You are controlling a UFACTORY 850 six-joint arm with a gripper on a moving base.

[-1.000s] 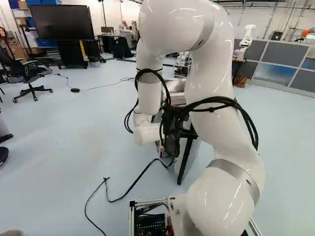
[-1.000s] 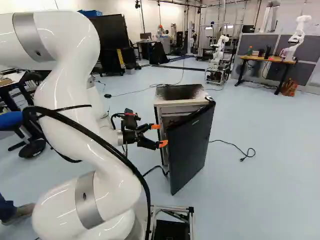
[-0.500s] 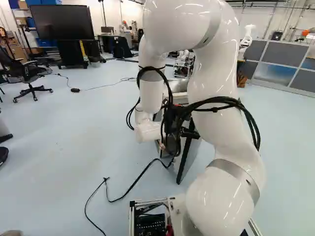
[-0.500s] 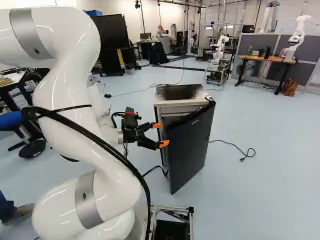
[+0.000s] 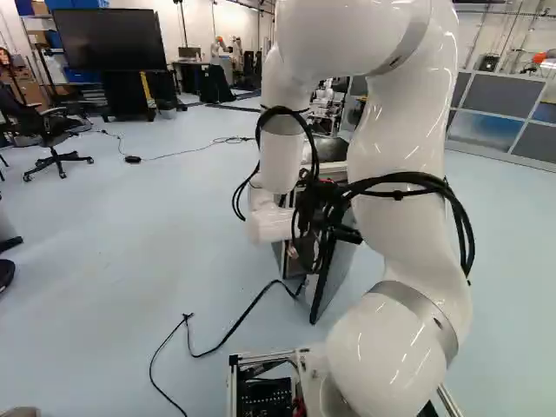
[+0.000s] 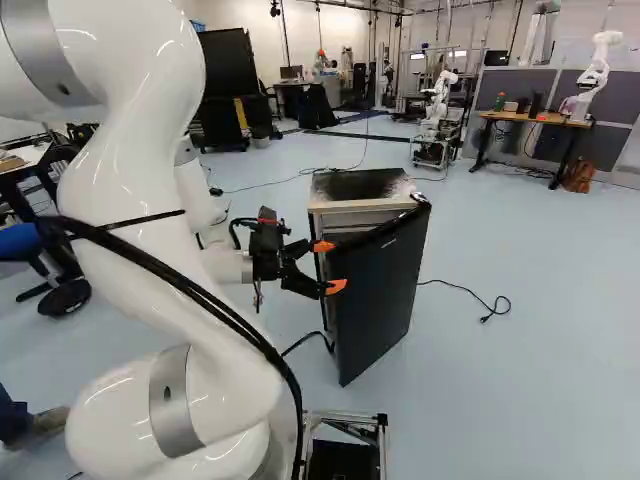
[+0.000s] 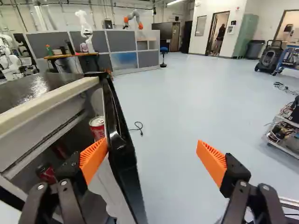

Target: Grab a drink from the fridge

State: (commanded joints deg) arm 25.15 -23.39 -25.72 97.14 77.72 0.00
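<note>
Pale blue floor (image 6: 520, 380) spreads around the mini fridge (image 6: 350, 184), its black door (image 6: 380, 300) ajar. The white arm (image 6: 135, 130) rises, arches over and drops to a nearly level wrist aimed at the door. Its pincer (image 6: 331, 266) is spread wide, the door's edge between the fingers, nearer one. One red can (image 7: 97, 128) stands just inside the door; a second red can (image 7: 46, 173) sits inside, lower down.
</note>
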